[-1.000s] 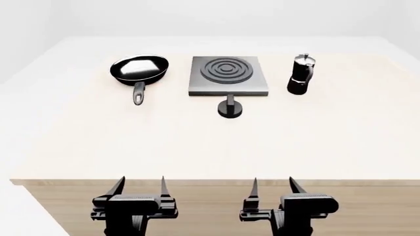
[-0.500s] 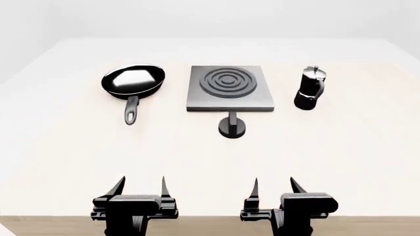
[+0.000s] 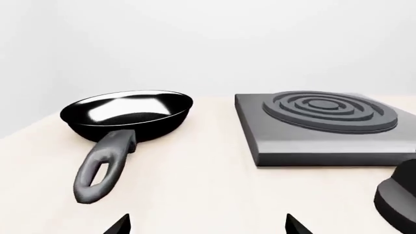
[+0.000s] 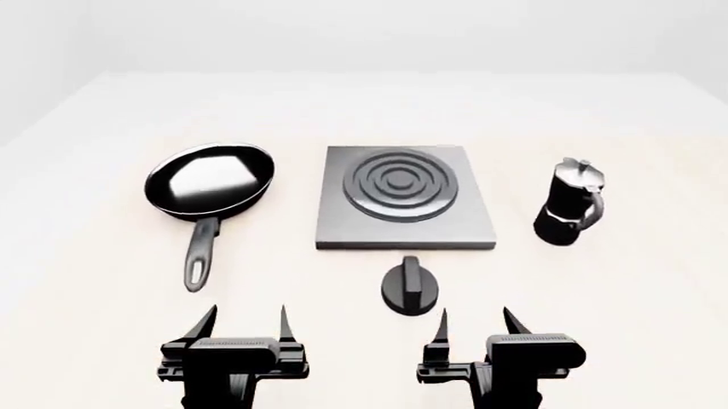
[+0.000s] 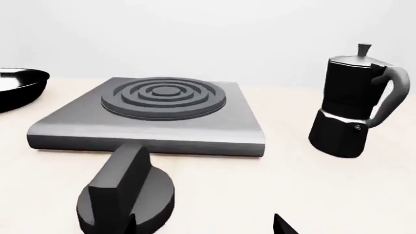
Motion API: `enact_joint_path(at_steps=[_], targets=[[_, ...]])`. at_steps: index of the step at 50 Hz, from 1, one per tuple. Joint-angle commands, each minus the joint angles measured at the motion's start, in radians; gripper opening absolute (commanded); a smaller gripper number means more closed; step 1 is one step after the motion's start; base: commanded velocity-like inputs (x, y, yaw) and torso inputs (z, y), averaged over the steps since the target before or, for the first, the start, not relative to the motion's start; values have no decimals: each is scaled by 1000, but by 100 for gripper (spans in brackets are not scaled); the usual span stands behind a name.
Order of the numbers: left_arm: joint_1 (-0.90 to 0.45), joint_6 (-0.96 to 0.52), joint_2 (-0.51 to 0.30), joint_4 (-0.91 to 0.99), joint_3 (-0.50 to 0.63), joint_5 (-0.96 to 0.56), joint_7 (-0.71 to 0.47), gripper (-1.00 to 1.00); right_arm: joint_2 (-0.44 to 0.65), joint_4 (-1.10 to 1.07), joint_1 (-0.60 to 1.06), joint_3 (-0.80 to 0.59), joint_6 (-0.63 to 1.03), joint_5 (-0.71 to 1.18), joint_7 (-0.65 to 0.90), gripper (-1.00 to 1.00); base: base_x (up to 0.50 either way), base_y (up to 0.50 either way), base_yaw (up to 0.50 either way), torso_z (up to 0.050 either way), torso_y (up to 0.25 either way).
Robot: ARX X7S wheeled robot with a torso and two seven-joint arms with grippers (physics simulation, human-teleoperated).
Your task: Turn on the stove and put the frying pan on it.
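The grey stove plate (image 4: 405, 198) with its dark ring burner lies mid-table; it also shows in the left wrist view (image 3: 312, 139) and the right wrist view (image 5: 149, 122). Its round black knob (image 4: 408, 286) stands in front of it, close ahead of my right gripper (image 4: 475, 328), and shows large in the right wrist view (image 5: 126, 195). The black frying pan (image 4: 211, 181) sits left of the stove, handle toward me; it also shows in the left wrist view (image 3: 130, 114). My left gripper (image 4: 242, 324) is open and empty, short of the pan handle. My right gripper is open and empty.
A black moka pot (image 4: 570, 204) stands right of the stove, also in the right wrist view (image 5: 354, 102). Everything rests on a pale wooden table (image 4: 91, 281).
The view has moved forward over the table: pan, stove, knob and moka pot now sit lower and closer in the head view. The table's front edge has left the view. Both grippers stay open.
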Motion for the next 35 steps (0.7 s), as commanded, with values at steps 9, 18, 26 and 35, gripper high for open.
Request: enact_joint_path(at_steps=[9, 18, 26, 35], targets=[[-1, 2, -12, 0, 14, -9, -14, 100, 11, -2, 2, -13, 3, 12, 14, 100, 500, 0, 0, 0, 0], [-2, 3, -17, 0, 20, -13, -19, 100, 16, -2, 2, -19, 2, 17, 20, 100, 500, 0, 0, 0, 2], [-9, 10, -18, -14, 23, -19, -23, 100, 19, -10, -3, -20, -11, 17, 31, 100, 464, 0, 0, 0, 0], [-7, -2, -22, -2, 24, -31, -31, 100, 46, -332, 14, -7, 312, 101, 76, 100, 39, 0, 0, 0, 0]])
